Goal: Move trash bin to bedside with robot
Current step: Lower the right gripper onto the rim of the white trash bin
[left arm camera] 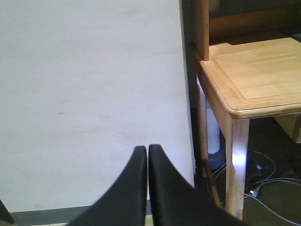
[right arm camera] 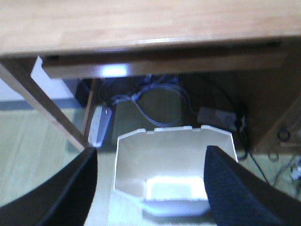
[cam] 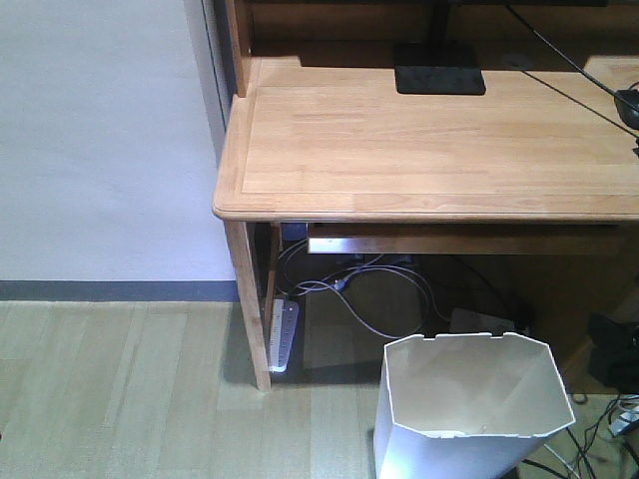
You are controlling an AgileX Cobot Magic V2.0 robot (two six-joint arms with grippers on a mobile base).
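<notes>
In the front view, a wooden desk (cam: 399,140) fills the upper part of the picture, with the flat black base of a stand (cam: 439,70) near its back edge. To the left are a pale wall (cam: 100,140) with a grey baseboard (cam: 110,290) and a light wood floor (cam: 120,389). Under the desk, a white power strip (cam: 283,334) lies beside the front leg and loose cables (cam: 369,294) hang and coil behind it. The white trash bin (cam: 459,384) stands upright on the floor at the lower right, just in front of the desk's edge, its notched angular rim facing up. In the left wrist view, the left gripper (left arm camera: 147,149) points at the wall (left arm camera: 89,94). Its black fingers (left arm camera: 136,188) are pressed tip to tip with nothing between them. The desk corner (left arm camera: 254,70) and its leg (left arm camera: 236,160) stand to the right, with cables (left arm camera: 263,183) on the floor behind. In the right wrist view, the right gripper (right arm camera: 151,149) looks down on the trash bin (right arm camera: 164,160), its fingers (right arm camera: 66,193) spread wide and holding nothing. One finger is clear of the bin's rim, and the other overlaps the rim's right side in the picture. Whether that finger touches the rim cannot be told. The desk (right arm camera: 141,21) edge runs above, with the power strip (right arm camera: 99,125) and cables (right arm camera: 150,99) beneath it.
</notes>
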